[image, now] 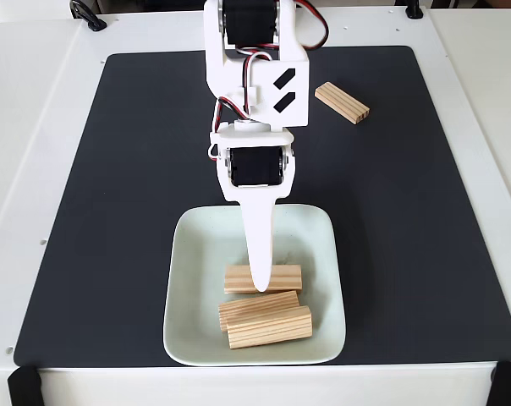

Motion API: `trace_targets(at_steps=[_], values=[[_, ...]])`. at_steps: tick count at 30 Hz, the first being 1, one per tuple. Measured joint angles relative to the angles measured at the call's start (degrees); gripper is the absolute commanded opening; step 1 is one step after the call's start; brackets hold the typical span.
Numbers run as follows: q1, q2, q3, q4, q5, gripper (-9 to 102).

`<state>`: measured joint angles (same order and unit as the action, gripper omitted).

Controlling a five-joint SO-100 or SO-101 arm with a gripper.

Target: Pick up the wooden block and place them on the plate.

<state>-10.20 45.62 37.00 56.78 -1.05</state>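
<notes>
The pale mint-white square plate (188,254) sits at the front middle of the black mat. Three wooden blocks lie in it: one (285,277) across the middle, two more (239,309) (281,328) side by side just in front of it. Another wooden block (341,102) lies on the mat at the back right. My white gripper (261,286) reaches down from the back over the plate. Its long white finger (260,245) ends on top of the middle block. The other finger is hidden beneath it, so the gap between the jaws does not show.
The black mat (112,211) covers most of the white table (27,127). Its left and right sides are bare. Black clamps sit at the table's front corners, and cables run along the back edge.
</notes>
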Motion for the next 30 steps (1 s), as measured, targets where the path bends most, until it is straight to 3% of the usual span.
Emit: trace_targets(at_steps=[4, 18, 30], values=[[0.0, 0.0, 0.0, 0.0, -0.1, -2], [-1.5, 5.0, 9.1, 0.0, 0.1, 0], [-5.9, 37.5, 41.4, 0.0, 0.1, 0]])
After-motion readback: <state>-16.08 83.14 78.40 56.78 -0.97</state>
